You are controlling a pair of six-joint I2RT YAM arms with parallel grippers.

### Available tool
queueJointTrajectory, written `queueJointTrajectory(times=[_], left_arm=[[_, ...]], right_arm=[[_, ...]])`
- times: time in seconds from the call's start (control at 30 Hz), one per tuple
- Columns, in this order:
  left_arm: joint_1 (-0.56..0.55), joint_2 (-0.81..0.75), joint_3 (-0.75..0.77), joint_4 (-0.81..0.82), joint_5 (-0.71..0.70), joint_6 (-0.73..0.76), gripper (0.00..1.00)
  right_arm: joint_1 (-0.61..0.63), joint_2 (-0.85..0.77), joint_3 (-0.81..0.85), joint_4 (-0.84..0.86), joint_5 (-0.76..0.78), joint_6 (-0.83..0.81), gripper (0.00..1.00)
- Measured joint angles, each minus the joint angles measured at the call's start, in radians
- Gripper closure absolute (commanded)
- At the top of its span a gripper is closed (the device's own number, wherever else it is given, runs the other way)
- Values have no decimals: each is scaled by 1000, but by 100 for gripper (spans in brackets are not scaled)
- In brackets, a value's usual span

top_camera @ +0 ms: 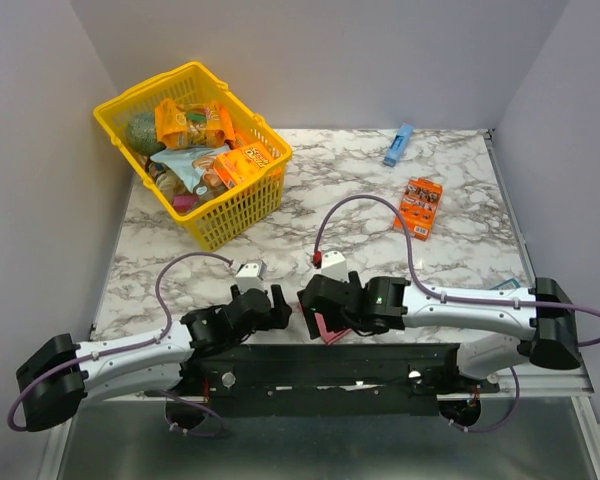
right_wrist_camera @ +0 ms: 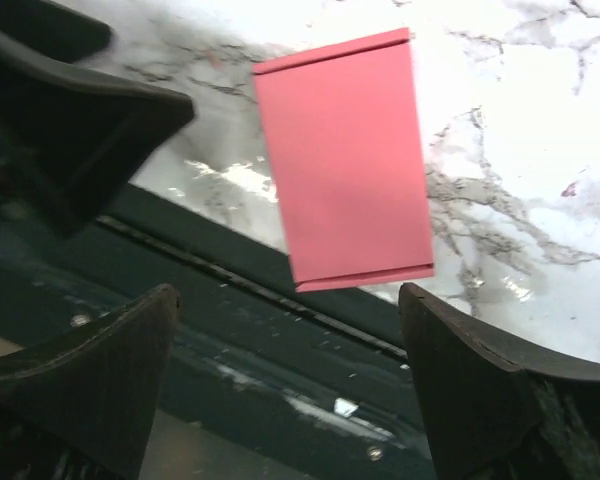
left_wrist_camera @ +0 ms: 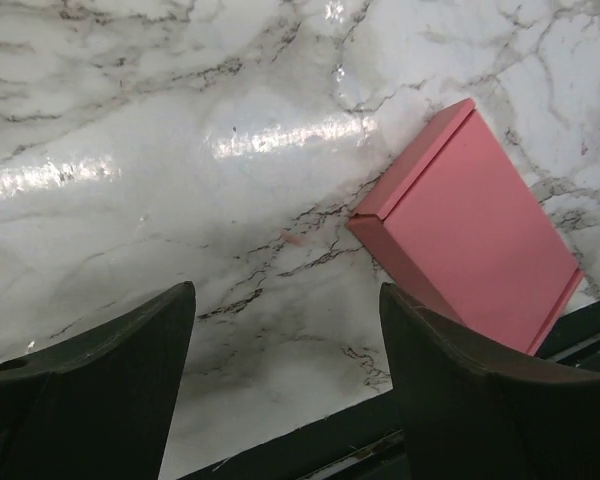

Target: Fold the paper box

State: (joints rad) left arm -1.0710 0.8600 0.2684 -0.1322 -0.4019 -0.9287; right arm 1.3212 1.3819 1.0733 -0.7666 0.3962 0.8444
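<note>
The pink paper box [top_camera: 327, 327] lies flat as a closed rectangle at the table's near edge, partly over the black rail. It shows in the left wrist view [left_wrist_camera: 475, 225] and in the right wrist view [right_wrist_camera: 342, 160]. My left gripper [top_camera: 280, 305] is open and empty, just left of the box. My right gripper [top_camera: 315, 300] is open and empty above the box. In the left wrist view the gripper [left_wrist_camera: 288, 330] has bare marble between its fingers. In the right wrist view the gripper [right_wrist_camera: 285, 345] hangs over the rail, with the box beyond its fingertips.
A yellow basket [top_camera: 270, 195] of snack packs stands at the back left. An orange printed snack box [top_camera: 418, 207] and a slim blue box [top_camera: 398, 145] lie at the back right. The black rail [top_camera: 380, 362] runs along the near edge.
</note>
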Motion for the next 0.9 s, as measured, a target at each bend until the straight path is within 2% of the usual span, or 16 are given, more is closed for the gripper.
queueJointTrajectory(times=[0.37, 0.53, 0.8, 0.9], left_arm=[[253, -127, 69, -29, 82, 190, 14], [286, -125, 91, -37, 113, 236, 11], [309, -105, 118, -53, 148, 275, 11], [317, -95, 141, -61, 153, 287, 11]], right_arm=[[-94, 144, -61, 154, -21, -188, 0], [-111, 243, -61, 183, -45, -253, 0], [-118, 305, -49, 194, -49, -302, 0], [-126, 333, -38, 193, -50, -301, 9]])
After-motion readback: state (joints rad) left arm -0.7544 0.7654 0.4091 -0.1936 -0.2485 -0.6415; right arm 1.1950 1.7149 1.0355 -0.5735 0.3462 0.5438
